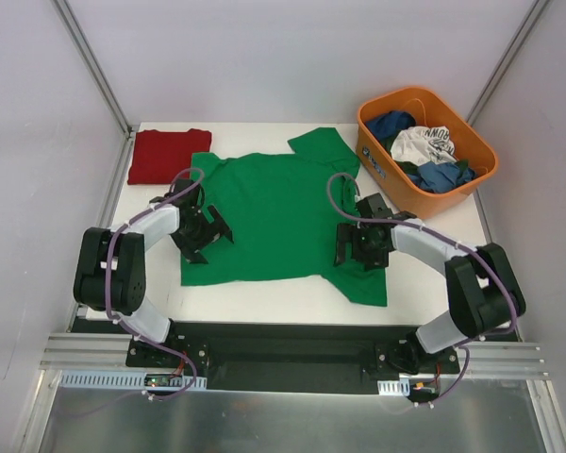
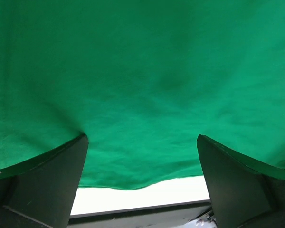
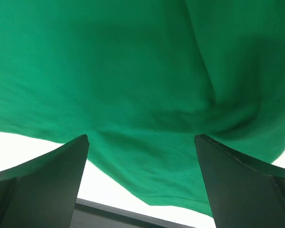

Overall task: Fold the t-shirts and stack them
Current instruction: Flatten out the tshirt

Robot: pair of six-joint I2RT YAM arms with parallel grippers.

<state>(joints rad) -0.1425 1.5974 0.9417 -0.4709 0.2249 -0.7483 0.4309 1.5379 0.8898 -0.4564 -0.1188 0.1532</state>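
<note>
On the far left lies the red shirt [image 1: 168,154], looking folded. Next, the left gripper [image 1: 217,233] hangs wide open over the flat green shirt [image 1: 274,212]. The right gripper [image 1: 343,245] does too. Uneven grabs could make a crooked fold.

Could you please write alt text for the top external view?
A bright green t-shirt lies spread on a white table, with the left gripper and right gripper over its side edges, fingers open. A folded dark red t-shirt lies back left; an orange bin of clothes back right.
</note>
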